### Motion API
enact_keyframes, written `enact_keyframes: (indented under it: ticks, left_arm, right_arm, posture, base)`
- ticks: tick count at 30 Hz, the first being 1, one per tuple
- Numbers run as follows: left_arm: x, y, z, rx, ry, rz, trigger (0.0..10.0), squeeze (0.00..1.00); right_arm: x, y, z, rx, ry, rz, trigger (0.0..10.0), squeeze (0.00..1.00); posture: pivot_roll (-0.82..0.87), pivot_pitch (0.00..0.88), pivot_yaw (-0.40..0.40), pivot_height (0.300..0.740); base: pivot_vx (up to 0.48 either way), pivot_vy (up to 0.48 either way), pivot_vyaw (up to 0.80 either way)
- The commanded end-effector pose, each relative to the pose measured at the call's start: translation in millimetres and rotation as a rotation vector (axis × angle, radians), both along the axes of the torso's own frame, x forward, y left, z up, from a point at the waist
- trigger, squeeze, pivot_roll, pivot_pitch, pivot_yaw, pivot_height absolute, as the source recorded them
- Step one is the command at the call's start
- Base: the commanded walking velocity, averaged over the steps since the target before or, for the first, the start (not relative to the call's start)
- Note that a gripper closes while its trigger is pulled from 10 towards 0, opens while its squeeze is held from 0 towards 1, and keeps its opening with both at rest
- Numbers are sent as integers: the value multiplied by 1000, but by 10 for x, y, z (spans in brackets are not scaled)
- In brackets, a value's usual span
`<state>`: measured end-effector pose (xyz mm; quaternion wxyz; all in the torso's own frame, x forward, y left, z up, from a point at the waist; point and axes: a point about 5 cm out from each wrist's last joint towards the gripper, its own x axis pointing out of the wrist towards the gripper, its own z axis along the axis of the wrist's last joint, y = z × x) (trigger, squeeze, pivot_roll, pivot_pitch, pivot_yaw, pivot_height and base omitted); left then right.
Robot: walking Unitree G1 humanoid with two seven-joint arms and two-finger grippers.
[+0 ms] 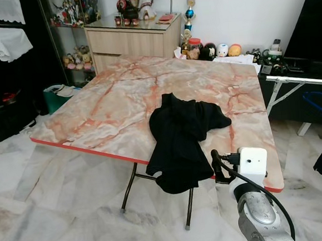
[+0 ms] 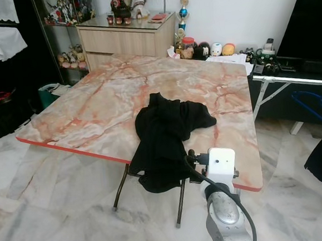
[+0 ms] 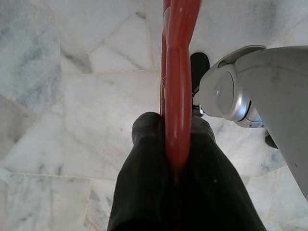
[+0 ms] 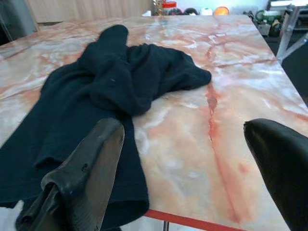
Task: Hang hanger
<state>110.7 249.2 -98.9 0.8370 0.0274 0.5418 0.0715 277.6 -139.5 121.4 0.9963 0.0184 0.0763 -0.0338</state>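
Marble-patterned folding table [image 1: 110, 108] carrying one black garment [image 1: 179, 136] draped over its near edge; right gripper [image 4: 183, 168] spread wide just beside it; left gripper [image 3: 180, 187] pinching red hanger [image 3: 177, 96] above floor.

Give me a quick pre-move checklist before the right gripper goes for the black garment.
1. Right gripper open: ok, fingers wide apart.
2. Right gripper lined up on the black garment: not ok, garment lies off to its left.
3. Garment fully on the marble table: not ok, part hangs over the red near edge.
4. Left gripper holding the red hanger: ok, fingers closed around it.
5. Hanger hook facing the right way: cannot tell.
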Motion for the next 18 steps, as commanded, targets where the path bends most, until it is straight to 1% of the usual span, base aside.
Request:
enact_keyframes:
  ticks: [1, 3, 5, 7, 18]
  left_arm:
    - [4, 5, 2, 11, 4, -20, 10000, 0]
    - [17, 17, 9, 13, 2, -20, 10000, 0]
    - [73, 68, 40, 19, -5, -18, 10000, 0]
    - [123, 108, 66, 23, -13, -17, 10000, 0]
    - [166, 139, 90, 24, -21, -13, 10000, 0]
  right_arm:
    - [10, 7, 19, 27, -6, 0, 10000, 0]
    - [13, 4, 22, 26, -5, -2, 10000, 0]
    - [15, -1, 26, 27, -10, -5, 10000, 0]
    - [19, -6, 29, 21, -13, -6, 10000, 0]
    - [28, 1, 30, 24, -13, -9, 10000, 0]
  posture:
    - [60, 0, -15, 740]
    - [60, 0, -16, 740]
    - [62, 0, -18, 740]
    - [64, 0, -19, 740]
    - [60, 0, -14, 740]
  base:
    - [0, -401, -800]
    - [0, -403, -800]
    - [0, -401, -734]
    - [0, -403, 0]
    - [0, -400, 0]
